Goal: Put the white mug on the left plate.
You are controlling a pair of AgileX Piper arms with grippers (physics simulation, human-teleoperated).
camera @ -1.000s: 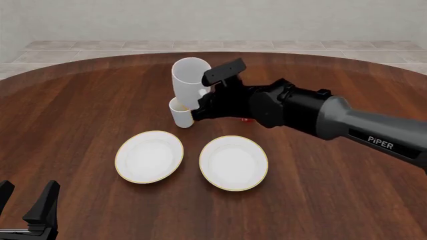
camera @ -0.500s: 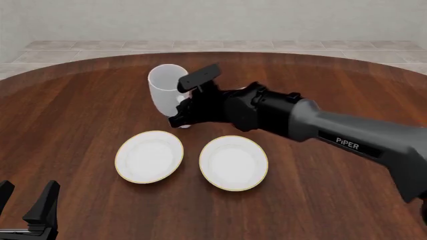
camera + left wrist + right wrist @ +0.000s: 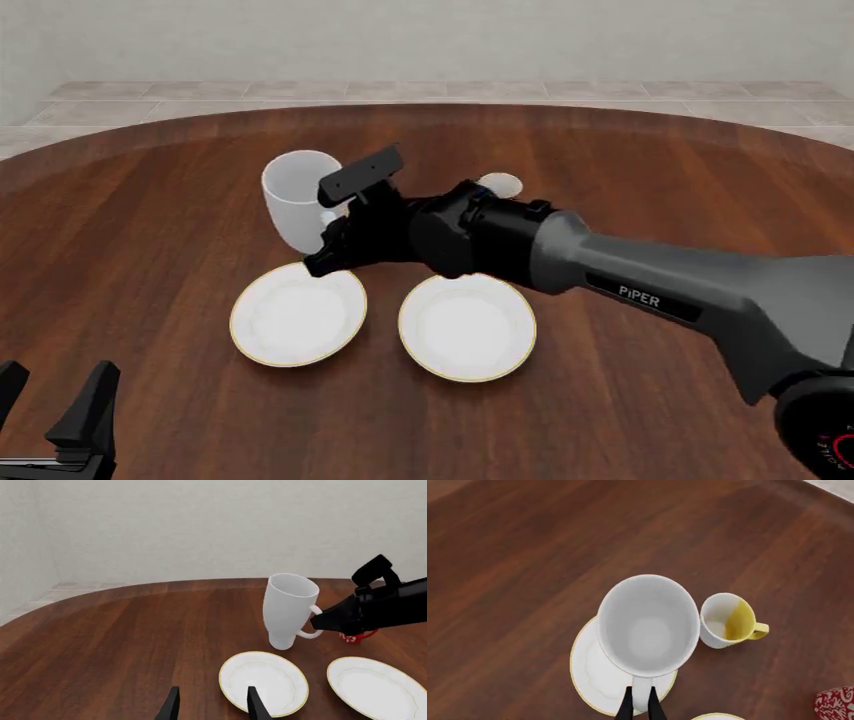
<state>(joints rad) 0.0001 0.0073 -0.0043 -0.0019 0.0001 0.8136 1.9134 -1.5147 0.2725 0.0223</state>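
Observation:
The white mug (image 3: 296, 195) hangs in the air, slightly tilted, with my right gripper (image 3: 327, 250) shut on its loop handle. It is over the far edge of the left plate (image 3: 287, 322), a white plate with a gold rim. In the right wrist view I look down into the mug (image 3: 647, 625), with the fingers (image 3: 627, 707) pinching the handle and the left plate (image 3: 586, 675) partly covered beneath it. The left wrist view shows the mug (image 3: 287, 607) above and behind that plate (image 3: 263, 682). My left gripper (image 3: 51, 402) stands open at the near left corner, holding nothing.
The second plate (image 3: 467, 328) lies just right of the left plate. A small white mug with a yellow inside (image 3: 501, 185) stands behind my right arm. A red patterned mug (image 3: 353, 637) stands farther right, partly hidden in the front view.
My right arm has carried the white mug to the left, nearer and lower, from above the small yellow mug to over the left plate's far edge. The left arm has not moved.

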